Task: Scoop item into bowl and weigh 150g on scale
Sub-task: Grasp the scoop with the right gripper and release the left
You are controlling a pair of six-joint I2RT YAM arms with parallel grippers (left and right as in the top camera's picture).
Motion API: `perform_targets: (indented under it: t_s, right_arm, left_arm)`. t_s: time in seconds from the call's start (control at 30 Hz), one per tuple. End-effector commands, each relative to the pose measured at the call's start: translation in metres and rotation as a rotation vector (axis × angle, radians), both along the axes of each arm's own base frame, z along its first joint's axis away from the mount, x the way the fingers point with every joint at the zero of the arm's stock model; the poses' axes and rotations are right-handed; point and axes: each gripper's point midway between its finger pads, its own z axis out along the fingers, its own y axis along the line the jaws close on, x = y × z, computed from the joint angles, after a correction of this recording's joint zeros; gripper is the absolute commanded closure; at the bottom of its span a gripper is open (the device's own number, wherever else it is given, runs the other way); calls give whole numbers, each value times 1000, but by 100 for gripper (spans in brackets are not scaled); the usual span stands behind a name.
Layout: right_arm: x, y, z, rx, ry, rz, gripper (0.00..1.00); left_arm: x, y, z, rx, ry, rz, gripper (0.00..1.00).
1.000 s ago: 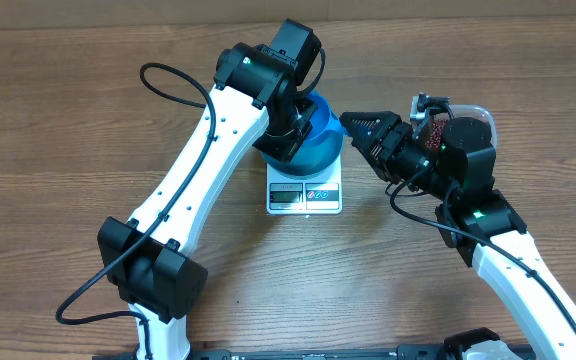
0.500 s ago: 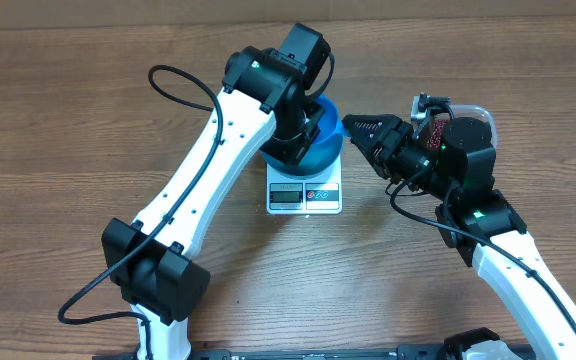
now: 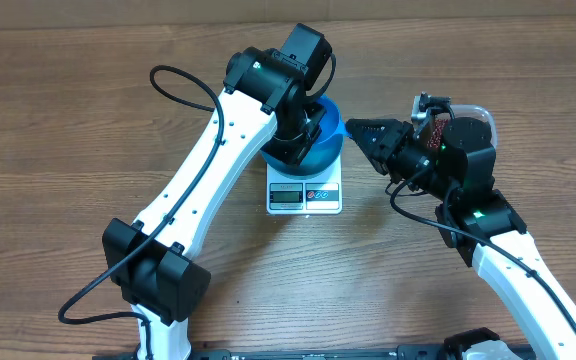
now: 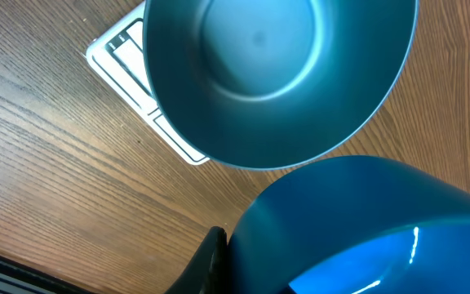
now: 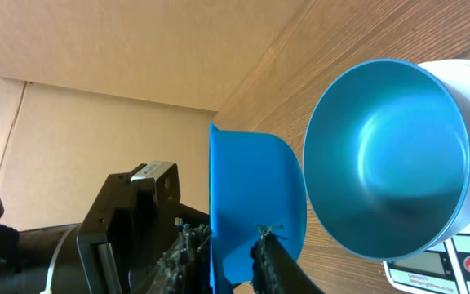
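Note:
The teal-blue bowl [image 3: 313, 155] stands empty on the white scale [image 3: 305, 195]; its inside shows in the left wrist view [image 4: 276, 73] and the right wrist view [image 5: 390, 155]. A small blue scoop [image 5: 255, 196] hangs beside the bowl's right rim [image 3: 334, 125]. My left gripper [image 3: 311, 125] is shut on the scoop, one dark finger [image 4: 210, 261] pressed against its blue wall [image 4: 341, 229]. My right gripper [image 5: 231, 245] comes in from the right [image 3: 353, 128], its jaws closing on the scoop's wall. The beans [image 3: 430, 131] lie in a clear tub, mostly hidden by the right arm.
The clear tub [image 3: 471, 113] sits at the right behind the right arm's wrist. The scale's display strip [image 5: 455, 261] faces the table's front edge. Bare wooden table [image 3: 68, 150] lies to the left and in front of the scale.
The right jaws have narrowed from wide open onto the scoop. The left arm shifted slightly to the right a second ago and has since held still.

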Motion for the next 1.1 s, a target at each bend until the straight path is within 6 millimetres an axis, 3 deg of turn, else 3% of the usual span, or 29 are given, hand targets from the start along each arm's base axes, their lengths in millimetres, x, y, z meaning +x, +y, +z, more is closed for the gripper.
perform_targets:
  t_s: [0.0, 0.1, 0.17, 0.23, 0.27, 0.33, 0.37, 0.4, 0.47, 0.67, 0.83, 1.07]
  right_arm:
    - [2, 2, 9, 2, -25, 0, 80]
    - [2, 2, 9, 2, -26, 0, 85]
    - [2, 2, 9, 2, -25, 0, 96]
    - [2, 2, 9, 2, -25, 0, 96]
    - [2, 2, 9, 2, -25, 0, 96]
    - [2, 2, 9, 2, -25, 0, 96]
    - [2, 2, 9, 2, -25, 0, 96]
    - [2, 2, 9, 2, -25, 0, 96]
    - [2, 2, 9, 2, -25, 0, 96]
    - [2, 2, 8, 1, -20, 1, 96]
    - [1, 2, 4, -9, -9, 2, 96]
    - [4, -2, 2, -21, -3, -25, 96]
  left_arm:
    - [-1, -7, 7, -19, -12, 9, 92]
    - [-1, -7, 7, -18, -12, 8, 92]
    - [-1, -7, 7, -18, -12, 8, 87]
    - [-1, -7, 7, -19, -12, 9, 73]
    - [-1, -7, 7, -18, -12, 9, 62]
    - [-1, -7, 7, -18, -12, 8, 53]
    - [-1, -7, 7, -18, -12, 8, 42]
    - [-1, -7, 7, -18, -12, 8, 21]
    - [-1, -7, 7, -17, -13, 4, 0]
    - [4, -5, 8, -16, -35, -35, 0]
    - [16, 10, 17, -14, -89, -96, 0]
    - [27, 48, 54, 3, -241, -275, 0]
